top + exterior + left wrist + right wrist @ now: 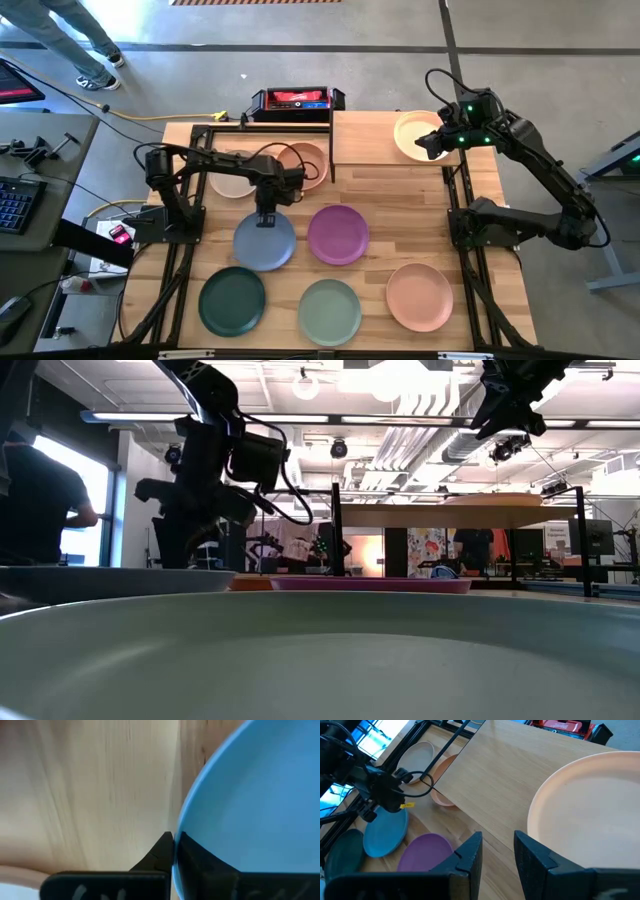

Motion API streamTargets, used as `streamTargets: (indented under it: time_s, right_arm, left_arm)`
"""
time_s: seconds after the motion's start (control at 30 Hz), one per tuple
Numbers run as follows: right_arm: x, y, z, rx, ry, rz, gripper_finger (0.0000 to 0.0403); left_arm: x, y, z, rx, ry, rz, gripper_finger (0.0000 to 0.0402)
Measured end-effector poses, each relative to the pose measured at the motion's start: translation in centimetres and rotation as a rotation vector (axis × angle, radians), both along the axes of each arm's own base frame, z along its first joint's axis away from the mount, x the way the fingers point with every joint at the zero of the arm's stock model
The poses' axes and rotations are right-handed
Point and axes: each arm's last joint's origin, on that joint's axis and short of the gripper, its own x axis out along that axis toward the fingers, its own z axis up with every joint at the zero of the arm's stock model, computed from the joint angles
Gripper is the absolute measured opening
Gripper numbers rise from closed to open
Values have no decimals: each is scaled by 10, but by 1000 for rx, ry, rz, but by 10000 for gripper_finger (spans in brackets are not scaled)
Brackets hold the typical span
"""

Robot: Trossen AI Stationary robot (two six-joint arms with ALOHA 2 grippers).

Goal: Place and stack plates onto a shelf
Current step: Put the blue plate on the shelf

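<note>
Left gripper [266, 217] pinching the rim of the blue plate [264, 243]; right gripper [424, 143] above the shelf [365, 140].

The left fingers [159, 852] were pressed together on the blue plate's 12 o'clock edge, the plate lying on the table [420, 215] beside the purple plate [338, 234]. The right fingers [467, 852] stood spread, holding nothing, above the 6 o'clock side of the cream plate [418, 134], which rested on the shelf. Dark green [232, 301], sage green [329, 311] and salmon [420, 296] plates lay along the table's 6 o'clock side.
</note>
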Motion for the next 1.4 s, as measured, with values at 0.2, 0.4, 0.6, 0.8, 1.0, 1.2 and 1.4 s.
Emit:
streamTargets:
  time_s: [0.2, 0.4, 0.6, 0.8, 1.0, 1.2, 1.4]
  right_arm:
    - [0, 0, 0, 0, 0, 0, 92]
    - [0, 0, 0, 1, 0, 0, 92]
    - [-2, 2, -2, 27, 22, 0, 92]
    - [-3, 3, -4, 46, 38, 0, 92]
    - [-1, 2, -2, 27, 22, 1, 92]
    - [0, 0, 0, 1, -4, -3, 92]
    - [0, 0, 0, 5, -6, -7, 92]
  left_arm:
    - [-4, -1, 11, -8, 76, 42, 1]
    - [2, 1, 47, 29, 24, 60, 1]
    - [11, 8, 92, 94, -124, 128, 1]
    - [17, 17, 148, 253, -300, 178, 1]
    - [30, 31, 210, 486, -569, 252, 1]
    - [41, 54, 260, 624, -924, 381, 1]
    - [41, 87, 287, 695, -1220, 566, 1]
